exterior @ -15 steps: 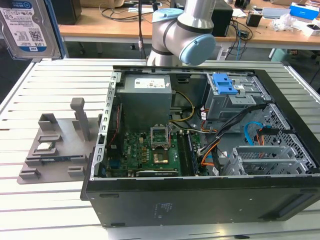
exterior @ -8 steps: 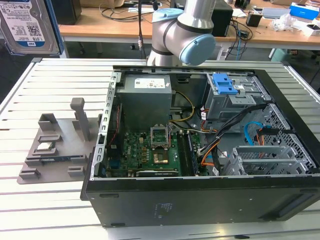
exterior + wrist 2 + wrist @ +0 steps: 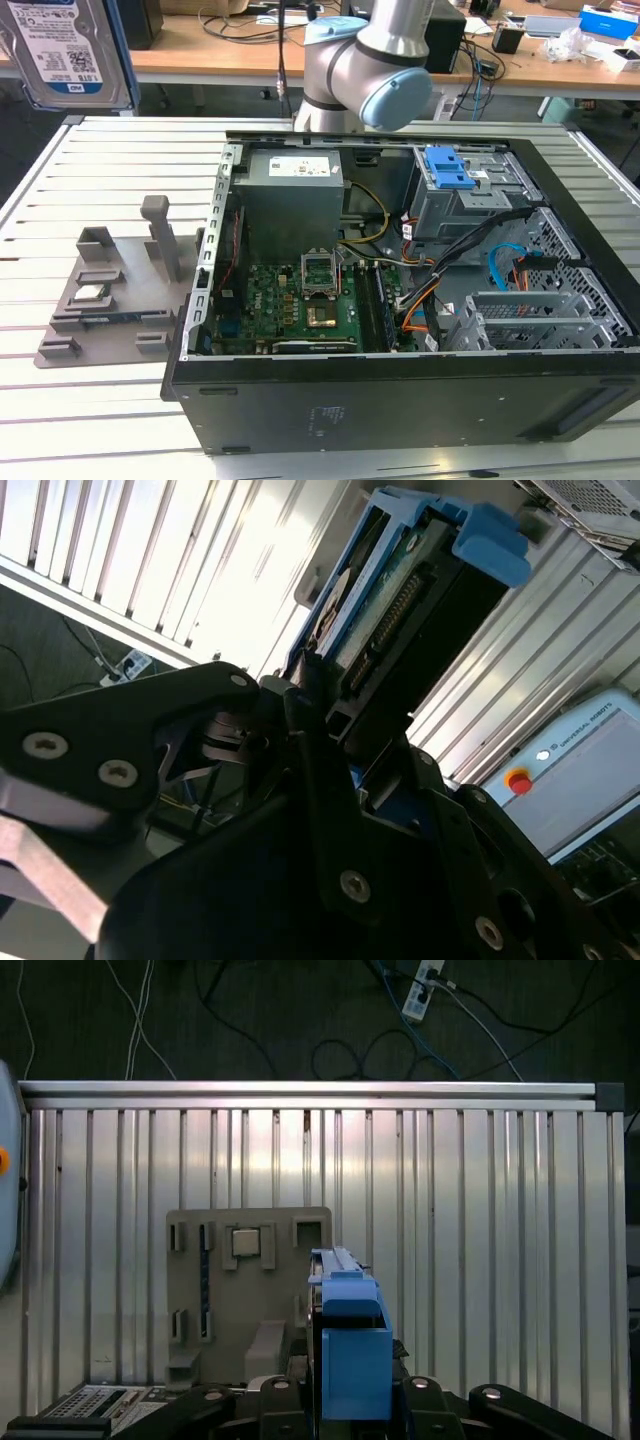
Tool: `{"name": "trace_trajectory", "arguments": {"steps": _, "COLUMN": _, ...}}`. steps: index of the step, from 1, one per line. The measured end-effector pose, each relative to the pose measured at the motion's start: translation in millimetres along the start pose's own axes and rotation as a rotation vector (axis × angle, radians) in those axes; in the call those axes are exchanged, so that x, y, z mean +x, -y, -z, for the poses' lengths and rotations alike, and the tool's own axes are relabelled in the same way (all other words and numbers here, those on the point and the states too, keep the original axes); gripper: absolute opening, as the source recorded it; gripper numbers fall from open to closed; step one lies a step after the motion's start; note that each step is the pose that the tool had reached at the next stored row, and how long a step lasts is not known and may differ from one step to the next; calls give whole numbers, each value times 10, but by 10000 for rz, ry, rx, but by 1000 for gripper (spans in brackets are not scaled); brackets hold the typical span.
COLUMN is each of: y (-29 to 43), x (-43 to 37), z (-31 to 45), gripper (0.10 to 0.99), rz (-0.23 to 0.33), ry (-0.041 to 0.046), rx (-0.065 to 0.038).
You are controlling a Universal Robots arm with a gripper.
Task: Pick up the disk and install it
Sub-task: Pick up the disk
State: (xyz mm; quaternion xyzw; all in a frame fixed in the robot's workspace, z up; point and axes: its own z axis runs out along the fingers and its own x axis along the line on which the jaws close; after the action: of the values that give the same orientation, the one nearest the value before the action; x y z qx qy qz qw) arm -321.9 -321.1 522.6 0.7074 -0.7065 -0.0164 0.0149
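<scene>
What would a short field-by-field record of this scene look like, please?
held: the disk, clamped edge-up in the claw
disk position: raised over the slatted table, outside the computer case
case: lying open, blue latch on its drive cage
fixture: grey tray at the exterior view's left of the case, small chip on it
install: not yet done
</scene>
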Motion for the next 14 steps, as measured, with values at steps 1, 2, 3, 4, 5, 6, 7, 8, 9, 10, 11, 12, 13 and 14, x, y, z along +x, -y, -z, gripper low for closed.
{"name": "trace_trajectory", "arguments": {"steps": 1, "y": 62, "x": -1, "z": 2, "gripper": 365, "rz": -1, "ry": 1, "rx": 1}}
{"name": "trace_trajectory", "arguments": {"steps": 2, "y": 114, "x": 0, "z": 5, "gripper": 365, "rz": -2, "ry": 0, "rx": -1}}
{"name": "trace_trajectory", "arguments": {"steps": 3, "y": 182, "x": 0, "z": 9, "gripper": 365, "rz": -1, "ry": -1, "rx": -2}}
{"name": "trace_trajectory", "arguments": {"steps": 4, "y": 230, "x": 0, "z": 11, "gripper": 365, "rz": 0, "ry": 0, "rx": -2}}
{"name": "trace_trajectory", "arguments": {"steps": 5, "y": 278, "x": 0, "z": 12, "gripper": 365, "rz": -1, "ry": 1, "rx": -1}}
{"name": "trace_trajectory", "arguments": {"steps": 6, "y": 317, "x": 0, "z": 14, "gripper": 365, "rz": -1, "ry": 0, "rx": -2}}
{"name": "trace_trajectory", "arguments": {"steps": 7, "y": 383, "x": 0, "z": 17, "gripper": 365, "rz": -2, "ry": -1, "rx": -3}}
{"name": "trace_trajectory", "arguments": {"steps": 8, "y": 481, "x": 0, "z": 21, "gripper": 365, "rz": -1, "ry": 0, "rx": -2}}
{"name": "trace_trajectory", "arguments": {"steps": 9, "y": 545, "x": 1, "z": 24, "gripper": 365, "rz": -1, "ry": 1, "rx": -2}}
{"name": "trace_trajectory", "arguments": {"steps": 10, "y": 642, "x": 0, "z": 29, "gripper": 365, "rz": -2, "ry": 0, "rx": -5}}
{"name": "trace_trajectory", "arguments": {"steps": 11, "y": 786, "x": 0, "z": 35, "gripper": 365, "rz": 0, "ry": 0, "rx": -6}}
{"name": "trace_trajectory", "arguments": {"steps": 12, "y": 864, "x": 0, "z": 39, "gripper": 365, "rz": -2, "ry": 0, "rx": -8}}
{"name": "trace_trajectory", "arguments": {"steps": 13, "y": 923, "x": 0, "z": 41, "gripper": 365, "rz": -1, "ry": 0, "rx": -9}}
{"name": "trace_trajectory", "arguments": {"steps": 14, "y": 967, "x": 1, "z": 44, "gripper": 365, "rz": 0, "ry": -1, "rx": -9}}
